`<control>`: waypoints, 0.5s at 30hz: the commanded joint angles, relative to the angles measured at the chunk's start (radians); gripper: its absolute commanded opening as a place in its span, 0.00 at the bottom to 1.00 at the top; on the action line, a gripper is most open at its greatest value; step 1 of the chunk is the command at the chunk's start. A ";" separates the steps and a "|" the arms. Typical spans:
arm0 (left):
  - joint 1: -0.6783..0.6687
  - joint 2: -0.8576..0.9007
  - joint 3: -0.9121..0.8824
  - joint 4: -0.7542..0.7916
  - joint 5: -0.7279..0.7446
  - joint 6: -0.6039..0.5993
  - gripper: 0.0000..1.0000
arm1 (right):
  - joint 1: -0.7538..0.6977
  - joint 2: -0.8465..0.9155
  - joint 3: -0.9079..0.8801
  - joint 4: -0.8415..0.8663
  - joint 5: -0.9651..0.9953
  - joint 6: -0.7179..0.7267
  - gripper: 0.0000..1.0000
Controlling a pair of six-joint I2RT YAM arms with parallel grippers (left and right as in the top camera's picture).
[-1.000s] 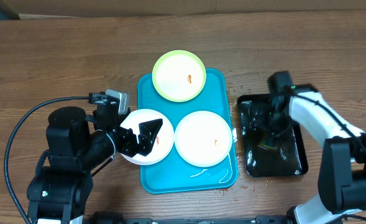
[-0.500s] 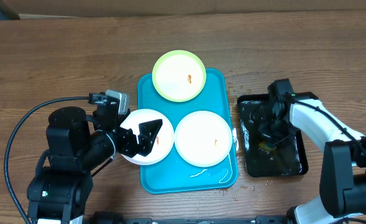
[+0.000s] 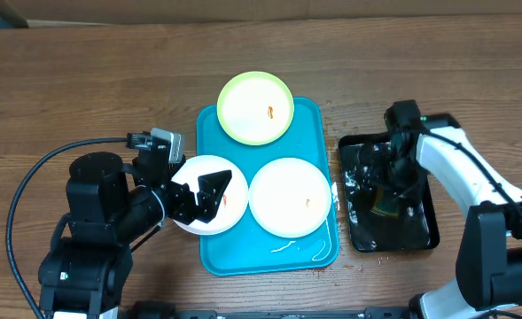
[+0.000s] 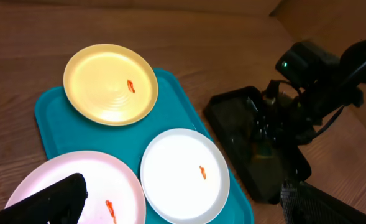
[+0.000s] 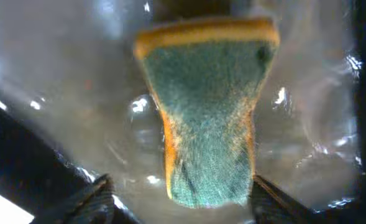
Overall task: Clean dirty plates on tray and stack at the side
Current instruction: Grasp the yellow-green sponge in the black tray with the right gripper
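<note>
A sponge (image 5: 210, 106) lies on the wet, glistening floor of a black tray (image 5: 52, 68), green scouring face up. A yellow-orange layer shows along its far edge and left side. It is broad at the far end and narrow at the near end. The near end sits between the spread fingers (image 5: 92, 202) of the right pincer (image 5: 183, 183). The right finger is just beside the sponge and the left one stands apart. The tray's dark wall crosses the lower left.

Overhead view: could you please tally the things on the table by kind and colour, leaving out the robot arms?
White plates: 2
Green-rimmed plate: 1
Turquoise tray: 1
Black tray: 1
Sponge: 1
Total: 6
</note>
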 commanded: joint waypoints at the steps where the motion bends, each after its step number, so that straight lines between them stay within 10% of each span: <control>1: 0.005 -0.001 0.021 0.004 -0.003 -0.006 1.00 | 0.005 -0.014 -0.093 0.053 -0.008 0.042 0.59; 9: 0.005 0.027 0.021 0.000 -0.002 -0.006 1.00 | 0.005 -0.014 -0.214 0.227 -0.011 0.080 0.04; 15: 0.005 0.058 0.021 -0.003 0.004 -0.006 1.00 | 0.003 -0.014 -0.131 0.196 -0.008 0.031 0.04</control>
